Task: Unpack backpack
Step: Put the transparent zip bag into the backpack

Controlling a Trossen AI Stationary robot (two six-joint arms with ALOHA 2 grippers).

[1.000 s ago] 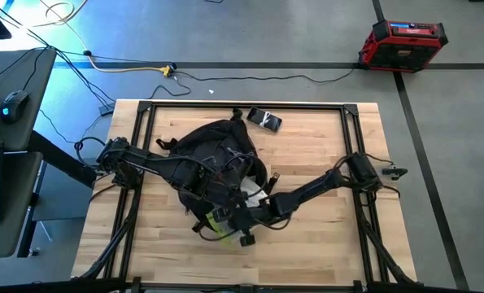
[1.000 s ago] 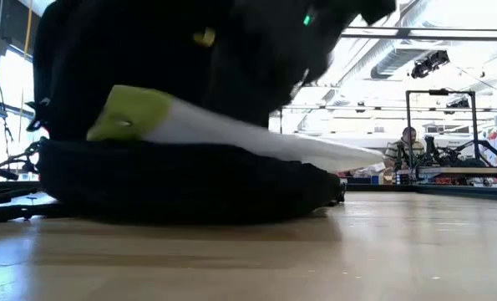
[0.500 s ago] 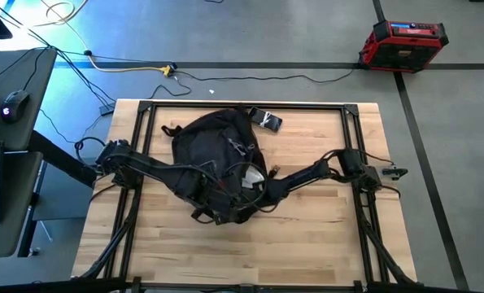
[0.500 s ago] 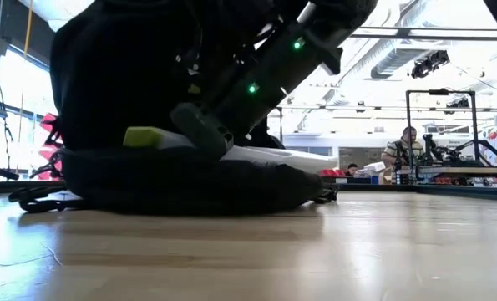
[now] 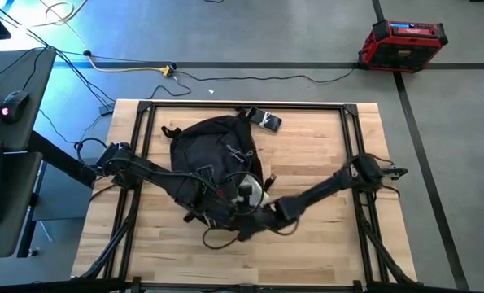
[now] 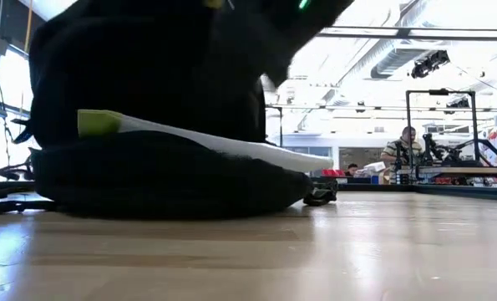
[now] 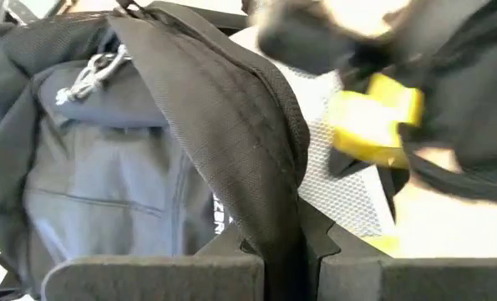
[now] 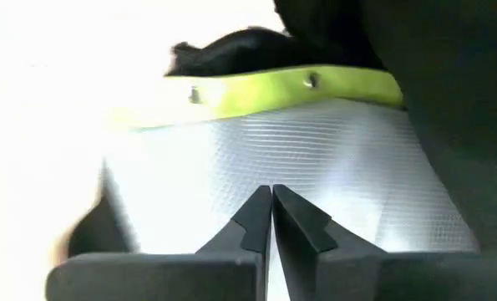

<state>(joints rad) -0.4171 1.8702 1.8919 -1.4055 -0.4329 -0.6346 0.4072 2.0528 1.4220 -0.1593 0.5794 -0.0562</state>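
The black backpack (image 5: 217,150) lies in the middle of the table, its bottom side on the wood (image 6: 164,180). A flat white pouch with a green end (image 6: 206,140) sticks out of it, toward the near side (image 5: 246,193). My left gripper (image 5: 202,203) is at the backpack's near left part, shut on a black fabric fold. My right gripper (image 5: 255,221) is at the near right of the backpack. Its fingers are shut, and the tips (image 8: 271,205) stand right before the white pouch (image 8: 315,159). My left gripper pinches a thick black fabric fold of the backpack (image 7: 269,209) between its two fingers, coming slanting down from the table's left. The fold runs up from the fingers to the backpack's top and looks drawn up. My right gripper: I cannot tell whether its shut tips touch the pouch.
A small black and white object (image 5: 266,120) lies at the far edge behind the backpack. A black cable loop (image 5: 219,238) of my arm hangs over the wood near the front. The table's black frame rails (image 5: 351,146) run along both sides. Bare wood lies to the right and near.
My right gripper went from the near side toward the far edge, up against the backpack, then came back toward the near edge. The white pouch, drawn out toward the near edge a second ago, slid back and now lies lower and flatter. The backpack shifted and changed shape.
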